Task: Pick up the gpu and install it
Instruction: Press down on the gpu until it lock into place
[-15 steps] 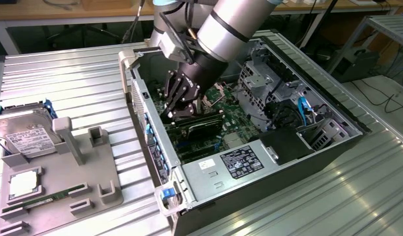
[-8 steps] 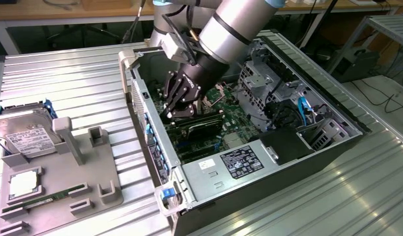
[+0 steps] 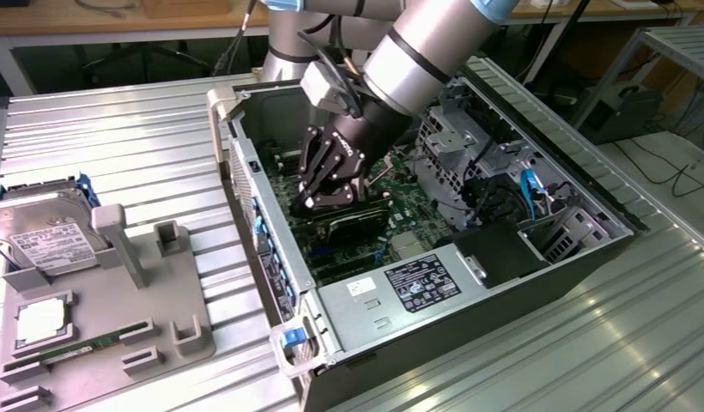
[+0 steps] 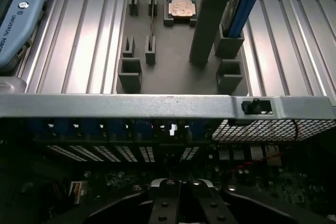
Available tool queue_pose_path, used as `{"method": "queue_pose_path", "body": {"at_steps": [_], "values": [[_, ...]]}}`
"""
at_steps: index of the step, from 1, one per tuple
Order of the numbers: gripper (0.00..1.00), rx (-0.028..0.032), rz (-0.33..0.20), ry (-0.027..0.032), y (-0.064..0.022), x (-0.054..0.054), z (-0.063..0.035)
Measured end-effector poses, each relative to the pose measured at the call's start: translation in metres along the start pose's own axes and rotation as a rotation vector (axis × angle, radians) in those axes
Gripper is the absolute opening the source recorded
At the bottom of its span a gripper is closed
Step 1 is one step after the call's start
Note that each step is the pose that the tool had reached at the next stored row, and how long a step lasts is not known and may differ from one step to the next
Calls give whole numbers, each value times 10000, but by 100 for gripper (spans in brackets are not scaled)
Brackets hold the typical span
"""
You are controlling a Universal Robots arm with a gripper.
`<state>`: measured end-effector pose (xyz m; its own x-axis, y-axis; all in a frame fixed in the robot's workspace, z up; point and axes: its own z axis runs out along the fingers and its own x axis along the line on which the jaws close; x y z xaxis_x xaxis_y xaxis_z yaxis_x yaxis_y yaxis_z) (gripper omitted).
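Jaws of the gripper (image 3: 329, 199) are clenched deep inside the open computer case (image 3: 249, 154), pressing on the gpu (image 3: 349, 225) — a dark flat card that sits upright on the green motherboard (image 3: 403, 210). To seat it well, I judge the push should go straight down, without tilt. From the wrist view, the black fingers (image 4: 167, 208) stand together above the dark board; beyond the case wall (image 4: 131, 106) lies a grey plastic fixture (image 4: 173, 61) on the ribbed metal bench (image 4: 79, 45).

light: bright overhead | glare: ribbed table (image 3: 627, 335) | shadow: dim case interior (image 4: 105, 182) | focus: soft
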<state>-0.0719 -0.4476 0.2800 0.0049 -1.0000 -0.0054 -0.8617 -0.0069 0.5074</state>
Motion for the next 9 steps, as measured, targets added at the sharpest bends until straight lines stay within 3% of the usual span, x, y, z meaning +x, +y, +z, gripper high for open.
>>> {"method": "queue_pose_path", "body": {"at_steps": [2, 6, 7, 9], "values": [[11, -274, -7, -13, -12, 1, -6], [11, -982, -5, -19, -13, 2, -7], [11, -1118, -4, -20, -14, 3, -6], [11, -1267, -3, -19, -19, 14, 3]]}}
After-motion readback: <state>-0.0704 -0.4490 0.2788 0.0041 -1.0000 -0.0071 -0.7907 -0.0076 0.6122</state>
